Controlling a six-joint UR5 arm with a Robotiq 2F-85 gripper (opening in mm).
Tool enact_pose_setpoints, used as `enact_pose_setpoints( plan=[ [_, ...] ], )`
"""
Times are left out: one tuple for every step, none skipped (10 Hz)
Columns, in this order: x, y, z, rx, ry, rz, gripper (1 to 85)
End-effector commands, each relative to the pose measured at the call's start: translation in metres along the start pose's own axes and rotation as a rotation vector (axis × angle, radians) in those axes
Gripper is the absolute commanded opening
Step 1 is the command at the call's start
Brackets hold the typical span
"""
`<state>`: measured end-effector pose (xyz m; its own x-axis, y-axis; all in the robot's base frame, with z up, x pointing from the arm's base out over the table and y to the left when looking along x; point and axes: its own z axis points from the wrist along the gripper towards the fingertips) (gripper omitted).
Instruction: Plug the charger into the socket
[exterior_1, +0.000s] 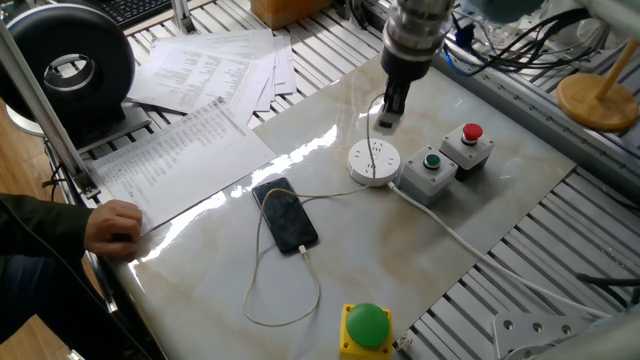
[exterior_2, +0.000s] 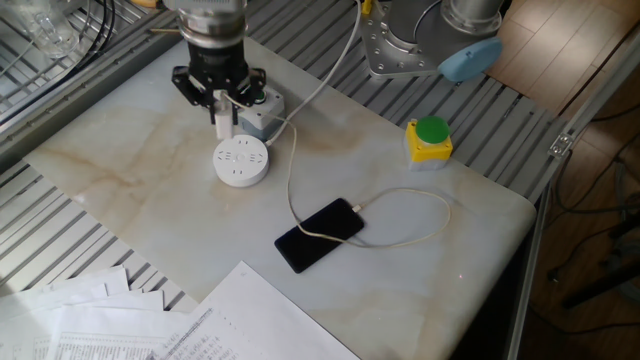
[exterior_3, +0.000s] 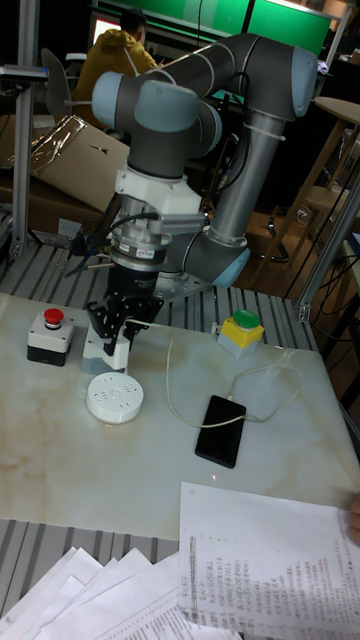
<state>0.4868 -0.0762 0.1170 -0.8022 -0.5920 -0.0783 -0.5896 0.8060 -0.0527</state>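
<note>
The round white socket (exterior_1: 374, 161) (exterior_2: 241, 160) (exterior_3: 114, 397) lies flat on the marble board. Just above its far edge hangs the small white charger (exterior_1: 385, 119) (exterior_2: 222, 123) (exterior_3: 118, 353), upright and clear of the socket's top. My gripper (exterior_1: 391, 104) (exterior_2: 222, 104) (exterior_3: 119, 338) is shut on the charger from above. From the charger a thin white cable (exterior_2: 292, 175) trails down past the socket to the black smartphone (exterior_1: 285, 215) (exterior_2: 320, 235) (exterior_3: 220, 430). The charger's prongs are too small to make out.
Right beside the socket stands a grey box with a green button (exterior_1: 431, 171) (exterior_2: 262, 108), and behind it one with a red button (exterior_1: 468, 143) (exterior_3: 50, 338). A yellow box with a green button (exterior_1: 366, 327) (exterior_2: 430, 138) sits near the edge. Papers (exterior_1: 190, 140) and a person's hand (exterior_1: 112, 228) lie at the board's side.
</note>
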Motion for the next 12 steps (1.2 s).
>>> enact_pose_setpoints(
  plan=[
    [0.002,0.010,0.023,-0.017,0.020,0.087,1.0],
    [0.002,0.014,0.029,-0.023,0.015,0.093,1.0],
    [0.005,0.013,0.032,-0.015,0.017,0.082,1.0],
    [0.009,0.010,0.036,-0.010,0.015,0.062,1.0],
    [0.012,0.009,0.038,-0.013,0.015,0.051,1.0],
    [0.015,0.009,0.040,-0.011,0.016,0.042,1.0],
    [0.016,0.008,0.041,-0.004,0.016,0.032,1.0],
    [0.016,0.010,0.042,-0.012,0.012,0.035,1.0],
    [0.016,0.011,0.043,-0.013,0.011,0.033,1.0],
    [0.016,0.011,0.043,-0.016,0.011,0.035,1.0],
    [0.017,0.014,0.044,-0.025,0.009,0.042,1.0],
    [0.018,0.015,0.045,-0.026,0.008,0.045,1.0]
  ],
)
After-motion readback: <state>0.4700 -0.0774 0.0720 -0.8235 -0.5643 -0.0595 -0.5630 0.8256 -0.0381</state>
